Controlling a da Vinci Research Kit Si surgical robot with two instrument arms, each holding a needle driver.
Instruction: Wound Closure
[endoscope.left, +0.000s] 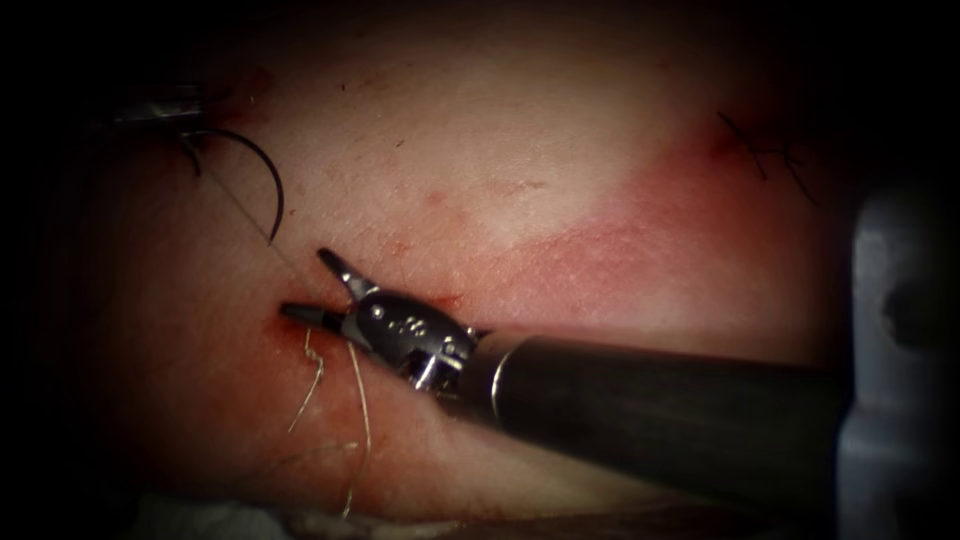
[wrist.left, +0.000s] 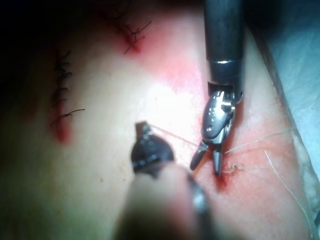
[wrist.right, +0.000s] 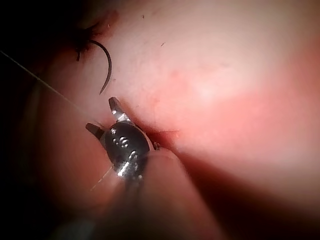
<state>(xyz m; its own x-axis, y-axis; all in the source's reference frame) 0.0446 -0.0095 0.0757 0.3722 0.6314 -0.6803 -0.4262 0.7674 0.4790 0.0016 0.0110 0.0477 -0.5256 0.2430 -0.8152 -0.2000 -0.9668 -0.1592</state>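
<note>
Loose thread ends (endoscope.left: 318, 385): nearest you, pale strands trail down the tissue toward the near edge, starting just beside your right tool's lower jaw.
Right tool (endoscope.left: 318, 285): you come in from the right along a dark shaft, and your jaws stand apart in a clear V with nothing between them. The lower jaw tip sits at the left end of the cut, where the red fluid (endoscope.left: 290, 335) pools.
Cut (endoscope.left: 430, 300): a short dark line on the tissue, partly under your right tool's wrist.
Thread (endoscope.left: 245, 215): a fine strand runs from your left tool down and right toward your open jaws.
Needle (endoscope.left: 262, 165): up at the far left, clear of the tissue surface as far as you can see, its curve arcing down to a point just above the left end of the cut.
Left tool (endoscope.left: 185, 118): far left in shadow, you appear to hold the thread with the jaws clamped on it, though the dim light leaves that uncertain.
Tissue (endoscope.left: 560, 150): pale at the far middle, reddened to the right.
Old stitches (endoscope.left: 765, 150): dark knots at the far right.
</note>
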